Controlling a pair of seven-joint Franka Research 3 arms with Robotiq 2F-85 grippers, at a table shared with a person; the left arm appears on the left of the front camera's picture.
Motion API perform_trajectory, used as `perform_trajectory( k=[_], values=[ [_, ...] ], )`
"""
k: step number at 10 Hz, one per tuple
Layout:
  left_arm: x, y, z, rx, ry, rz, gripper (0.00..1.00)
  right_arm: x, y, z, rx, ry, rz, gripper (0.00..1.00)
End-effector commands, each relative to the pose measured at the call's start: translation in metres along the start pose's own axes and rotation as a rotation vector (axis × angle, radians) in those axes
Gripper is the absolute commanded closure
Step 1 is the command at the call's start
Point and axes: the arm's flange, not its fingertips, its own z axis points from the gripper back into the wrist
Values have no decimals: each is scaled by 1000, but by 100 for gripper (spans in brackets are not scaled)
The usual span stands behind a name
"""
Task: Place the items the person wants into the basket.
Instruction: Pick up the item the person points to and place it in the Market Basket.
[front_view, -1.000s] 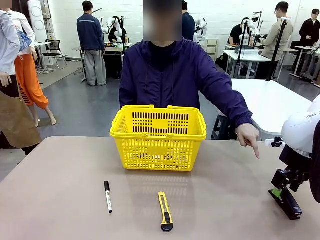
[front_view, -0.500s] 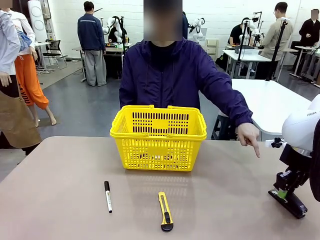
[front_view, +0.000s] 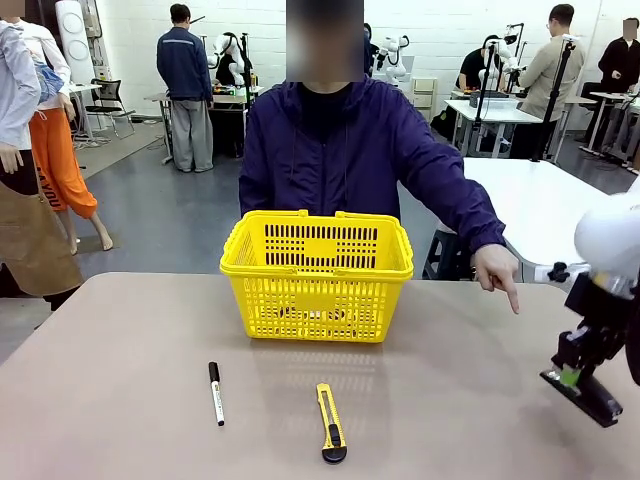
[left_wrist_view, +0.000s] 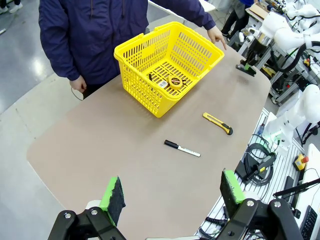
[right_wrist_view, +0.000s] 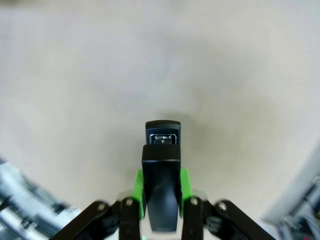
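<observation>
A person in a dark navy-purple hooded jacket stood at the far side of the desk, one arm stretched out and the index finger of that hand aimed down toward the desk's right end. Below and to the right of that finger, the right end effector was clamped on a black stapler. The right wrist view showed the green pads pressed against both sides of the stapler's body, its nose pointing away from the camera and sitting at or just above the pale desk surface; whether it touched could not be told.

The yellow basket stood at the far middle of the desk, directly in front of the person. In the left wrist view, a small round yellow-and-black tape measure lay on the basket's floor, with a slim dark item just beside it that was too small to identify.

On the near part of the desk lay a white marker with a black cap and, to its right, a yellow-and-black utility knife, the two well apart from each other and from the basket.

The left end effector hung high over the left end of the desk, its fingers spread wide with nothing between them.
</observation>
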Motion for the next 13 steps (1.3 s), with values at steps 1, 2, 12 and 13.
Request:
perform_trajectory(
  k=[1,2,12,13],
  values=[
    [0,0,1,-9,-11,-10,0,-14,42,99,-12,-39,52,77],
    [0,0,1,-9,-11,-10,0,-12,55,145,-22,-71,55,77],
    [0,0,1,-9,-11,-10,0,10,99,277,-84,-172,38,77],
    [0,0,1,-9,-11,-10,0,10,99,277,-84,-172,38,77]
  ],
)
